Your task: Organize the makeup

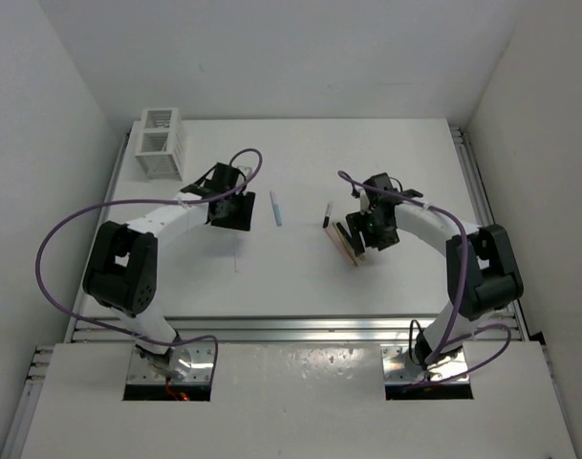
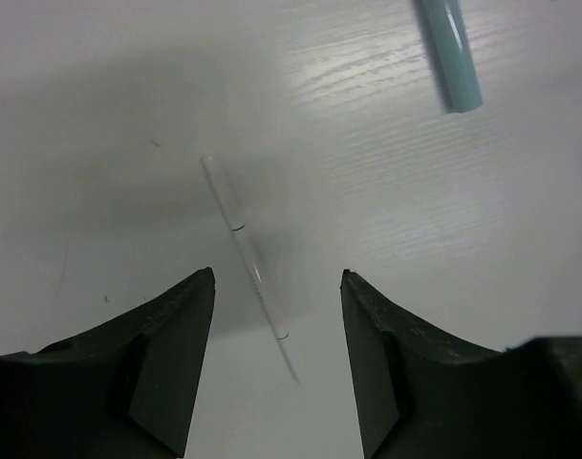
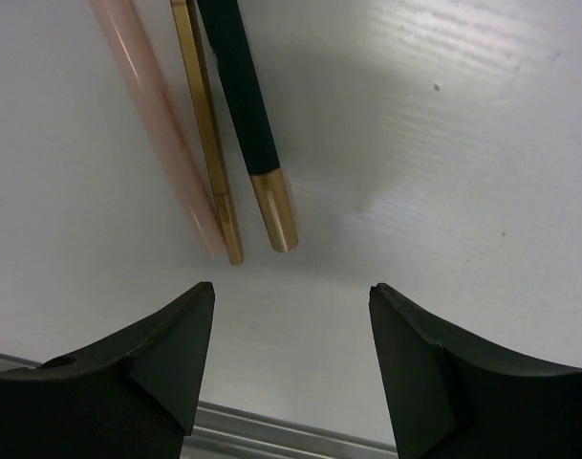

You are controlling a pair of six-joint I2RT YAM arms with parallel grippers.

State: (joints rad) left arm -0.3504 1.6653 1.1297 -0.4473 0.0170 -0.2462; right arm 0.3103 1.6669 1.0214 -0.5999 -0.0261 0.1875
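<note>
The white table (image 1: 300, 277) carries the white slatted box (image 1: 160, 143) at its far left corner. The left gripper (image 2: 276, 316) hangs with jaws spread and empty over the thin pale grey stick (image 2: 243, 239), which lies flat on the table. The light blue stick (image 2: 450, 53) lies nearby. The right gripper (image 3: 291, 325), also spread and holding nothing, hovers just short of the peach-pink stick (image 3: 161, 134), the gold stick (image 3: 206, 134) and the gold-tipped black stick (image 3: 243, 105), which lie side by side. A short black stick (image 1: 327, 216) lies between the blue one and that group.

Light blue stick (image 2: 448, 53); peach-pink stick (image 3: 152, 105); black stick (image 3: 235, 86), gold-tipped.
</note>
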